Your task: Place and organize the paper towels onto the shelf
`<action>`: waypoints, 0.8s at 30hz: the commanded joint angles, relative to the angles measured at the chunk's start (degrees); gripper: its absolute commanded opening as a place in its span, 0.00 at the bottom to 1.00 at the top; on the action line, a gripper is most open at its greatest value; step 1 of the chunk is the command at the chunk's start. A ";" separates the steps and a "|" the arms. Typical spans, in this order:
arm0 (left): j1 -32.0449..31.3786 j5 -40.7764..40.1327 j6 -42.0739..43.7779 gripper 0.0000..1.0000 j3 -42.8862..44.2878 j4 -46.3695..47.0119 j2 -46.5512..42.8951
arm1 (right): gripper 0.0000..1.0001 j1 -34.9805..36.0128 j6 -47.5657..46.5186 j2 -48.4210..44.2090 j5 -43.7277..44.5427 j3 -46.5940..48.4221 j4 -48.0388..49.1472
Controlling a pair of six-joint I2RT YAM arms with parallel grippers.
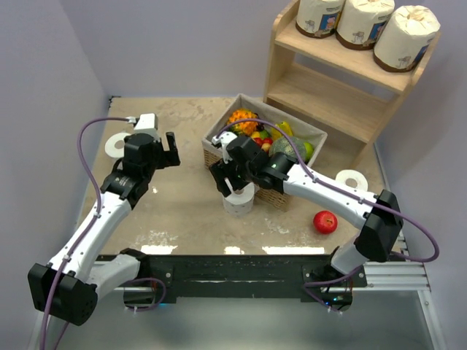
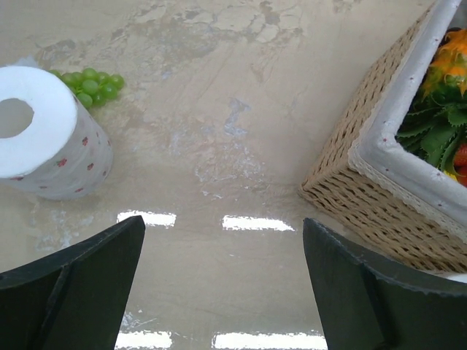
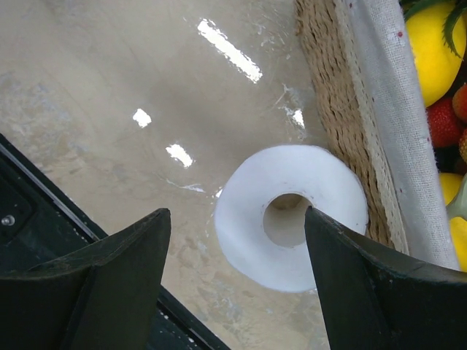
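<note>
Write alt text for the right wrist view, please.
A bare white paper towel roll stands on end on the table, below the open right gripper. A white-lined wicker basket of fruit sits close beside it.

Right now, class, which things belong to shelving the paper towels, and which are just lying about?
Job: shelf; three wrapped rolls on its top tier; three bare rolls on the table.
Lying about: wicker fruit basket; red apple; green grapes.

Shelf (image 1: 328, 98): upper right; 3 rolls (image 1: 361, 22) on top tier.
Basket (image 1: 219, 122): centre; 1 roll (image 1: 239, 198) just before it.
Apple (image 1: 325, 222): lower right.
</note>
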 commanded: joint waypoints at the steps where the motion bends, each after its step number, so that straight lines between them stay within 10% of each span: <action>1: 0.20 2.60 1.94 0.95 -1.07 3.16 -1.43 | 0.76 0.25 0.56 0.54 3.04 2.87 -0.97; 24: 0.20 -0.73 2.03 0.96 -2.04 3.34 -4.16 | 0.67 3.50 4.78 10.39 7.87 4.54 -5.90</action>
